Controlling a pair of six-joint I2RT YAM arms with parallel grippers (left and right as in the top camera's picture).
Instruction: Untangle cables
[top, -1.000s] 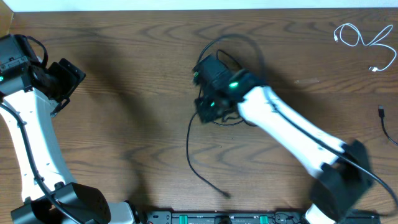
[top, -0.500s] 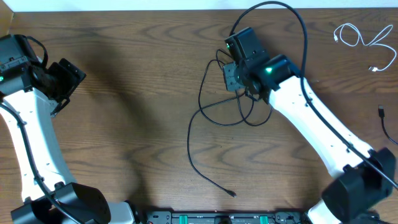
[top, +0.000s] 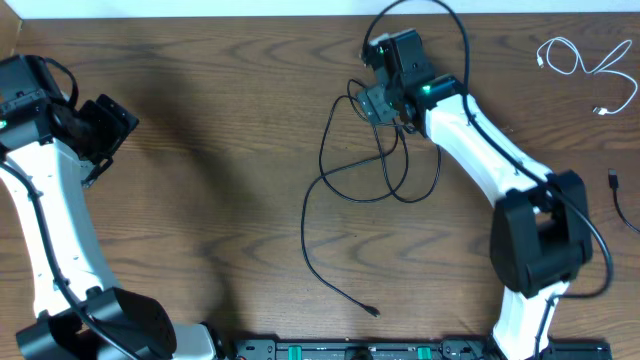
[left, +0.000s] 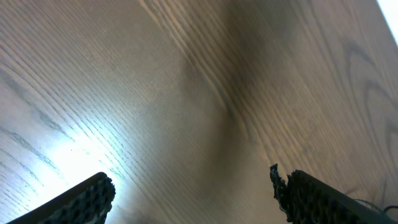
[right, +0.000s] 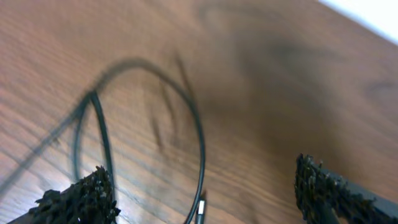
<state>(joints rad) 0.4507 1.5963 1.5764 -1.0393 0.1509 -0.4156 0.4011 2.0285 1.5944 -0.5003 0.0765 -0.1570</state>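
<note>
Three cables are on the wooden worktop: two black, one white. There are two arms, each with one pair of fingers.

The right fingers are over the far middle of the worktop, at the end of the right arm. In the right wrist view both fingers stand wide apart and released, with nothing clamped between them. One black cable lies directly below them. Blurred loops of it show on the wood in the gap between the two tips. From above, several overlapping loops spread out on the near side of these fingers. One single strand then curves away toward the front edge and ends in one small plug, well apart from the fingers.

The white cable lies by itself, far off to the right of the right fingers near the far right corner. It is loosely curled, and its two small white ends can just be made out. It does not touch either black cable.

The left fingers, on the left arm, are at the left side of the worktop, well apart from all three cables. In the left wrist view the two fingers are spread apart and released, with only bare wood grain between them.
</note>
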